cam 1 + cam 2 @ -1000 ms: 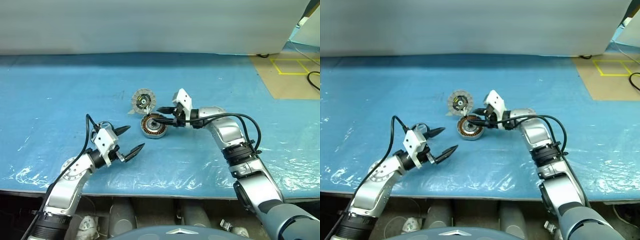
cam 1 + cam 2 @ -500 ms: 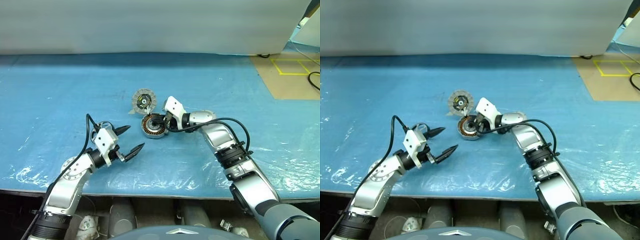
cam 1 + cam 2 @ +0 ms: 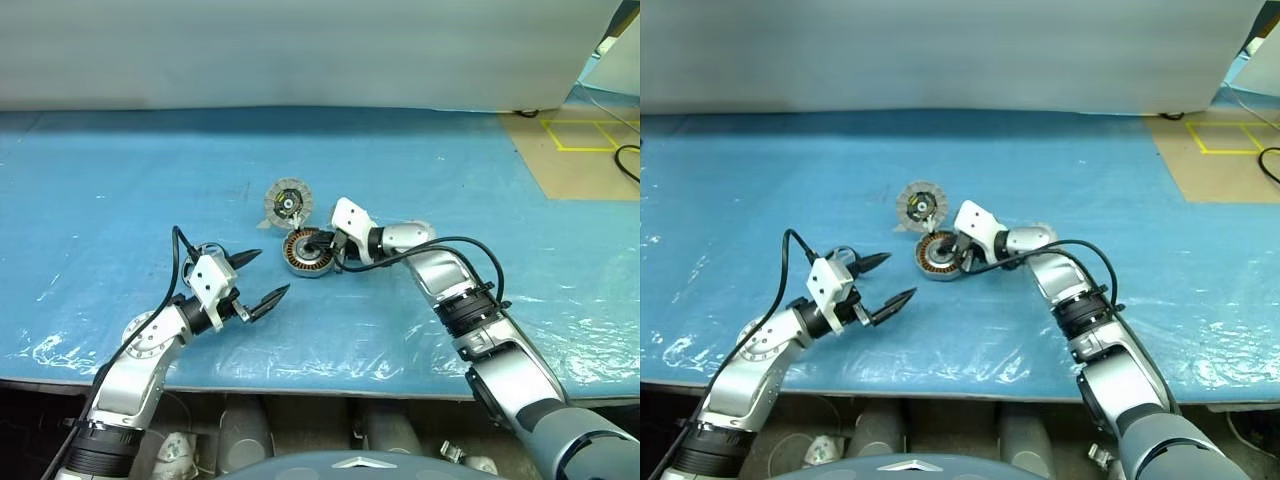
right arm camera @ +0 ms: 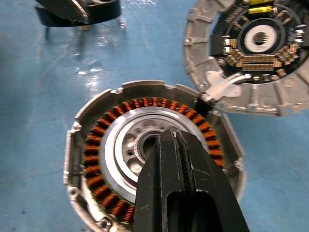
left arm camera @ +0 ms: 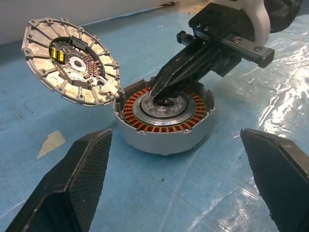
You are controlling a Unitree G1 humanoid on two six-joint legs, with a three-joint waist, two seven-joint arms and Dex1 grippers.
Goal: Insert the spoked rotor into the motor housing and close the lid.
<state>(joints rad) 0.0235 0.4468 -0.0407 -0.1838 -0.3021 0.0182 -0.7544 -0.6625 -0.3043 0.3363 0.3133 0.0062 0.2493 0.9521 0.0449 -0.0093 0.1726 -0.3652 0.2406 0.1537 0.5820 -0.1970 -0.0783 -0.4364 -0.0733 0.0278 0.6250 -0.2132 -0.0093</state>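
Rotor: the spoked rotor (image 5: 165, 108) sits inside the motor housing (image 5: 159, 141).
Lid: the lid (image 5: 72, 61) stands open, hinged at the housing's rim.
Right gripper (image 4: 177, 145): jaws closed, tips at the rotor hub.
Left gripper (image 3: 256, 279): jaws spread, empty, near the housing.
Risk: if you press off-centre, the rotor may tilt and the lid then jam.

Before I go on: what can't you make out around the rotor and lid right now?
- Rotor hub centre: right wrist view, covered by the shut right tool; contact with the hub unclear.
- Whether the rotor sits fully down in the housing: its wall hides the underside.
- Lid hinge: head views, too small to judge.
- Head views: spokes too small.
- Open left tool: finger bases cut off in its wrist view.
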